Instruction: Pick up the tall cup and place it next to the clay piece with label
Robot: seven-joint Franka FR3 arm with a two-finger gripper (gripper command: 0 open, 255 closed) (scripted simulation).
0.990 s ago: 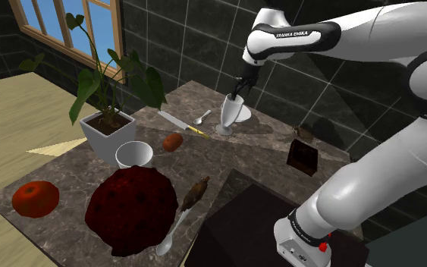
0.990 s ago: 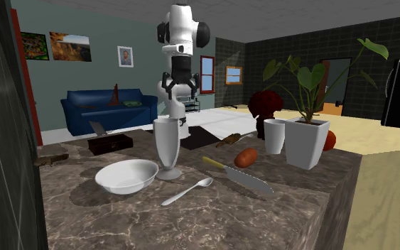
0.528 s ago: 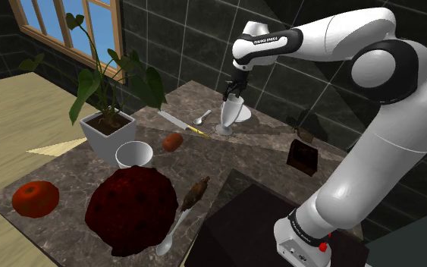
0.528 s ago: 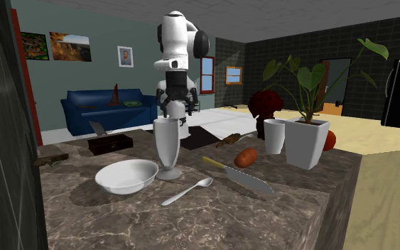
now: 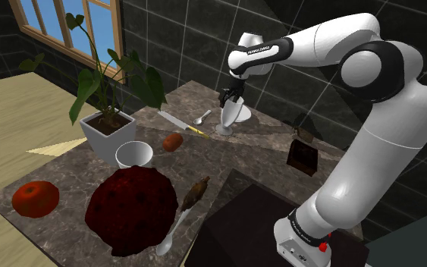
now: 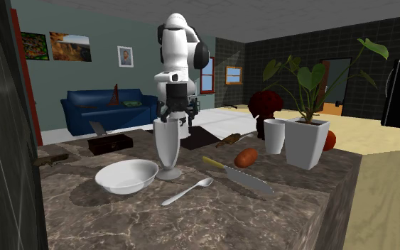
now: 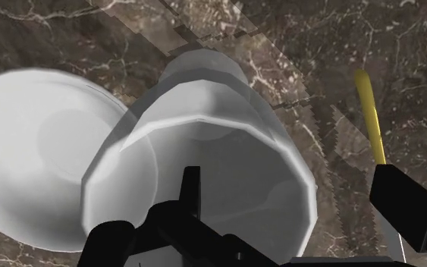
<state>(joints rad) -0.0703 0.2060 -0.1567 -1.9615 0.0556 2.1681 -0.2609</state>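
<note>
Gripper (image 6: 176,115) | has come down to the tall cup (image 6: 168,145) rim | fingers spread, nothing held | cup stands on far counter side beside white bowl (image 6: 126,175) | grasp looks imminent, lift pending

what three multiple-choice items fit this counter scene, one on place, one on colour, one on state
1. Where does the white bowl sit?
A) inside the tall cup
B) beside the tall cup, on the marble counter
C) on top of the tall cup

2. What colour is the handle of the knife?
A) red
B) blue
C) yellow

3. How does the tall cup stand?
A) upright on the counter
B) tipped on its side
C) lifted clear of the counter

Answers: B, the bowl rests by the cup's foot in the second exterior view; C, the handle shows yellow in the wrist view; A, the cup's foot stands flat on the counter.
</note>
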